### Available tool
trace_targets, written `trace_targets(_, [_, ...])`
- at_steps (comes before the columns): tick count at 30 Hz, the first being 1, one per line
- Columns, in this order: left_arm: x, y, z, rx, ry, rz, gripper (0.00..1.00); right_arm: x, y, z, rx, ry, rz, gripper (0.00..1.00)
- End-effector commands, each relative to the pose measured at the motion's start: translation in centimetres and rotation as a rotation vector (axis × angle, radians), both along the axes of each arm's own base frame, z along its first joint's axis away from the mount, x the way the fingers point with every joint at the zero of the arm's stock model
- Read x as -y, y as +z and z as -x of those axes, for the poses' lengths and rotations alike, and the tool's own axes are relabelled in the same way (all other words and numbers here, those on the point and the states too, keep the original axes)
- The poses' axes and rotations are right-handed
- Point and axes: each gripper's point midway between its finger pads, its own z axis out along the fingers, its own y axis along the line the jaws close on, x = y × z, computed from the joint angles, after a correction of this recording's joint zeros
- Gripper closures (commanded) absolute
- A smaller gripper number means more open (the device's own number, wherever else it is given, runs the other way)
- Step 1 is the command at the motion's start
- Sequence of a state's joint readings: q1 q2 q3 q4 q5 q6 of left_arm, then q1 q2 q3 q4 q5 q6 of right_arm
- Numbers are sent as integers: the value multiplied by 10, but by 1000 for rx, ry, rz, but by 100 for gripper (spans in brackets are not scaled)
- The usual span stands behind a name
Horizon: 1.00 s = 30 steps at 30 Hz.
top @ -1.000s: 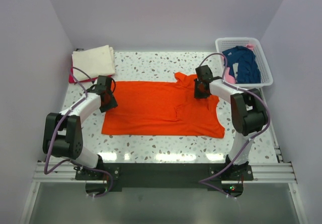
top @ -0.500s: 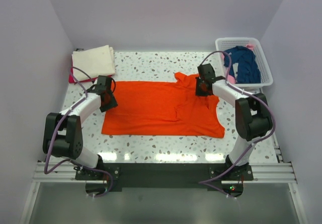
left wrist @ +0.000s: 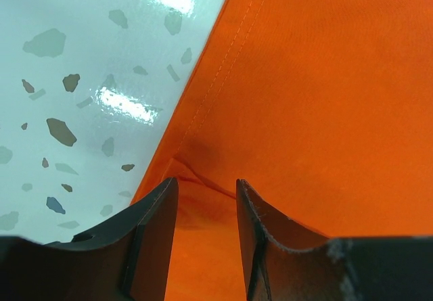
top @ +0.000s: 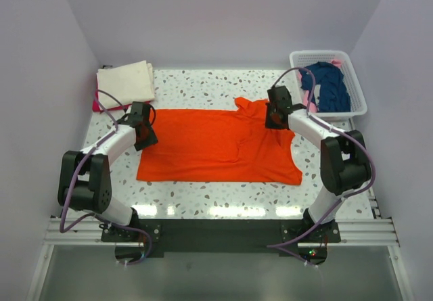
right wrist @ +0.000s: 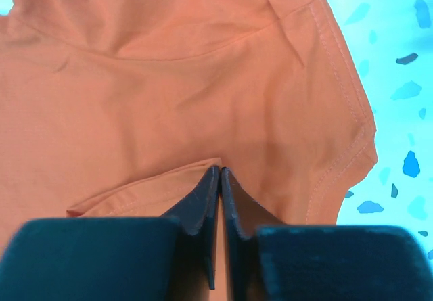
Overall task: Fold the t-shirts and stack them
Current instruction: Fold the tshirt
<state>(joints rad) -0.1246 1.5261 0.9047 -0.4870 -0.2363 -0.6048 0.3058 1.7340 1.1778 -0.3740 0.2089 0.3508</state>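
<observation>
The bright orange t-shirt lies spread flat across the middle of the table. My left gripper rests at its left edge. Its fingers stand apart in the left wrist view, with the hemmed corner of the orange t-shirt lying between the left gripper tips. My right gripper sits on the shirt's back right part near the sleeve. In the right wrist view the right gripper is shut, pinching a raised fold of the orange t-shirt. A folded cream t-shirt lies back left over a red one.
A white lattice basket stands at the back right with a navy t-shirt and something pink in it. Purple walls close in the speckled table on three sides. The arm bases stand at the near edge.
My right gripper has shut on a fold of the orange shirt and shifted slightly back and right, its elbow swinging outward. The left arm has not moved.
</observation>
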Motion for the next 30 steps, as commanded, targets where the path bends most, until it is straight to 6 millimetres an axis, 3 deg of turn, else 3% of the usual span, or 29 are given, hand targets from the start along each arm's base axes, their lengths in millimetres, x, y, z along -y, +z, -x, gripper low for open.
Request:
trace_targets(1, [-4, 0, -6, 18, -4, -17, 56, 7, 11, -7, 45, -44, 20, 88])
trace_targets(5, [-2, 6, -9, 30, -20, -8, 55, 9, 9, -6, 35, -43, 43, 58])
trace_targets(7, [0, 13, -13, 44, -37, -6, 53, 2, 14, -4, 47, -28, 31, 55])
trace_targets(11, [2, 24, -18, 65, -60, 0, 50, -16, 21, 3, 59, 13, 45, 54])
trace_targets(17, [0, 32, -18, 92, -71, -11, 48, -81, 9, 23, 40, 141, 64, 55])
trace_targets(23, [2, 28, -16, 94, -78, -5, 48, -121, -3, 30, 22, 198, 102, 55])
trace_targets(30, [4, 23, -14, 91, -87, 4, 48, -127, -16, 31, -9, 189, 163, 56])
